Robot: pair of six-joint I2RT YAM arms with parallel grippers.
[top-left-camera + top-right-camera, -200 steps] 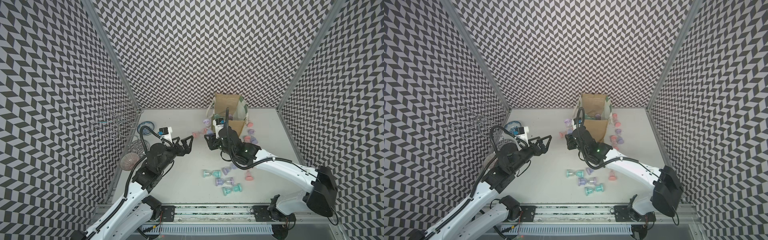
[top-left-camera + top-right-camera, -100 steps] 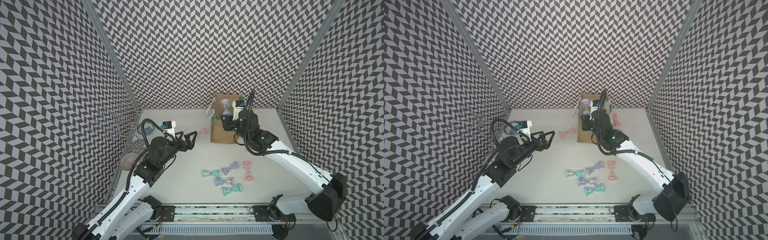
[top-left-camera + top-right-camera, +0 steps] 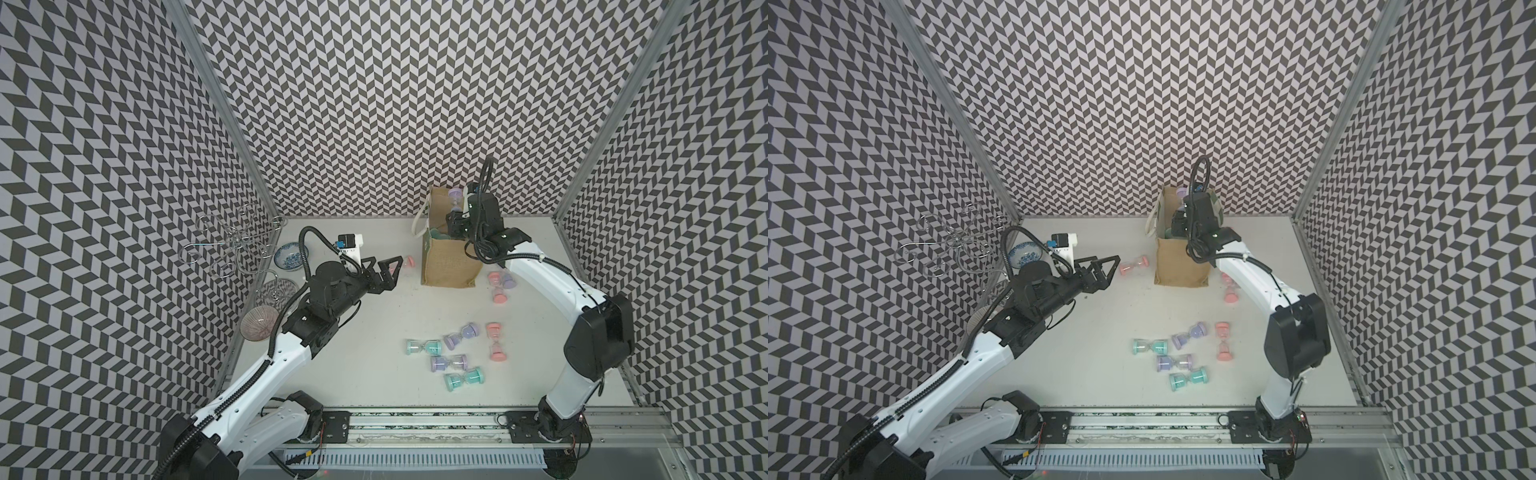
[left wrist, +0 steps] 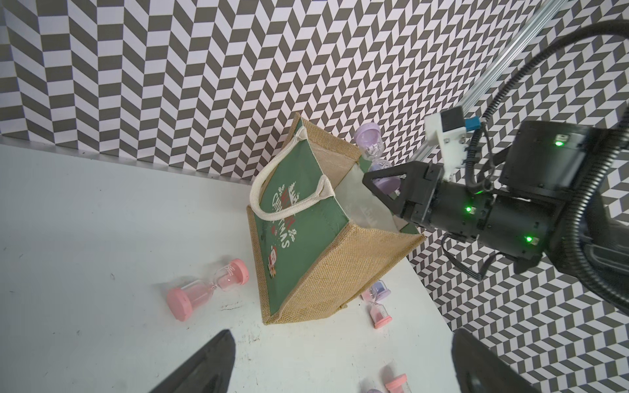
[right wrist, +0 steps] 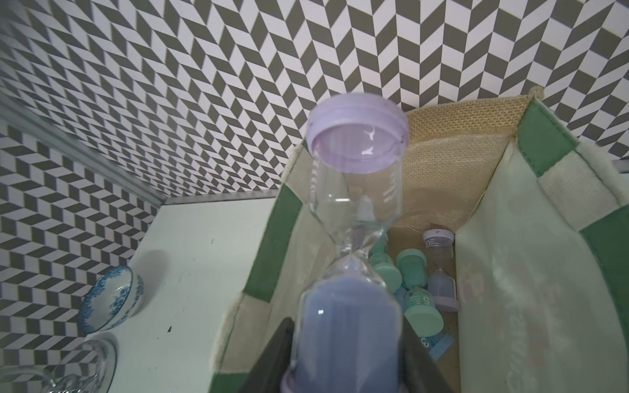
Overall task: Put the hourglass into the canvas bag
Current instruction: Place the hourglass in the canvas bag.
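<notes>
**Right Arm: Hourglass Held Above the Bag Opening**

The canvas bag (image 3: 446,266) stands upright near the far edge of the table (image 3: 374,340), right of the middle. Its mouth is open and faces upward, so things can be dropped straight in.

The right gripper (image 3: 455,218) is above that mouth. Its jaws are closed only part way, on the lower bulb of a purple hourglass (image 5: 354,238). The hourglass is held roughly upright, with its free cap pointing up and away from the gripper. Gripping it low leaves the glass neck unloaded. The hourglass is above the rim and not yet inside the bag. The step in hand appears to be lowering or release.

The right wrist view shows several teal and purple hourglasses (image 5: 415,282) already lying on the bag floor.

The left gripper (image 3: 397,270) hovers low over the table beside the bag's green side panel. Its jaws are wide apart and hold nothing. A pink hourglass (image 4: 207,289) lies on its side just ahead of the gripper and is probably the next one to be picked up.

More loose hourglasses (image 3: 453,357) lie toward the front edge.
</notes>
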